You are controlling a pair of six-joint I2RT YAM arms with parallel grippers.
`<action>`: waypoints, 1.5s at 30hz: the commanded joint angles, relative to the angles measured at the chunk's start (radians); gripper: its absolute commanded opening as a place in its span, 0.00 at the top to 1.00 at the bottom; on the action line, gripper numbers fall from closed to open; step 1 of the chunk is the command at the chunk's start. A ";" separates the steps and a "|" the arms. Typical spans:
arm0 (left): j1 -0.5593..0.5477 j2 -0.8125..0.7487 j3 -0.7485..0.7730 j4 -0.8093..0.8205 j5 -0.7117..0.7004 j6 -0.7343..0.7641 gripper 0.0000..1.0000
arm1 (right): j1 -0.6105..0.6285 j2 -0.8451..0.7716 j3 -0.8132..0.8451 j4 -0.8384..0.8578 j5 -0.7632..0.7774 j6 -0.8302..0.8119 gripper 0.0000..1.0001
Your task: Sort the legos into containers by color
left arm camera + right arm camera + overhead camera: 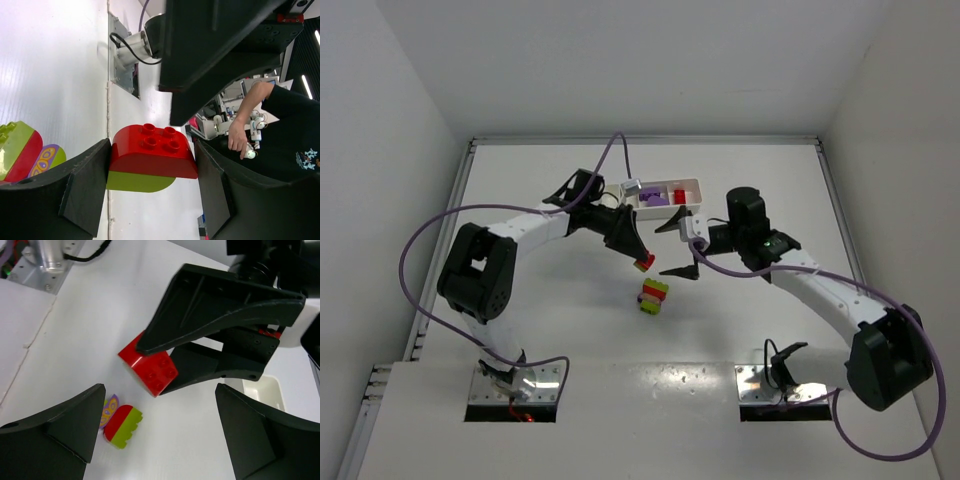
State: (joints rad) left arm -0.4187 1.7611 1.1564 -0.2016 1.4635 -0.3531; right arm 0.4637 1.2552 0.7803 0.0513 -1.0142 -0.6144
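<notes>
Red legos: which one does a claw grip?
The red-on-green brick in the left claw; the stack on the table and the tray's red piece lie loose.

My left fingers (pixel 630 240) clamp a small red plastic brick (pixel 644 263). A red-and-lime brick stack (pixel 654 294) sits nearby on the white surface (pixel 550 320).

Arm links (pixel 525 230): white shells, black joint housings
Cables (pixel 412 258): purple, looped, one per arm
Fingers (pixel 55 437): matte black, wedge-shaped
Base plates (pixel 548 380): bare metal, screwed

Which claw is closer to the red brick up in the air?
Left. The left claw grips the red brick between its fingers; the right claw hangs open beside it, not touching.
</notes>
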 commanded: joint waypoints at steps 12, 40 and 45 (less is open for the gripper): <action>-0.114 -0.083 -0.020 0.010 0.159 0.026 0.58 | -0.057 0.039 0.146 -0.392 -0.300 -0.418 0.09; -0.152 -0.074 0.009 0.010 0.159 0.017 0.59 | 0.013 0.099 0.137 -0.450 -0.393 -0.535 0.35; -0.152 -0.074 0.009 0.010 0.159 0.017 0.59 | 0.023 0.108 0.146 -0.482 -0.402 -0.535 0.45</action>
State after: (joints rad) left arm -0.5621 1.7229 1.1343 -0.2020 1.4635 -0.3489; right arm 0.4767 1.3582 0.8909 -0.4252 -1.3109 -1.1027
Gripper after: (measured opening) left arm 0.688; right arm 0.567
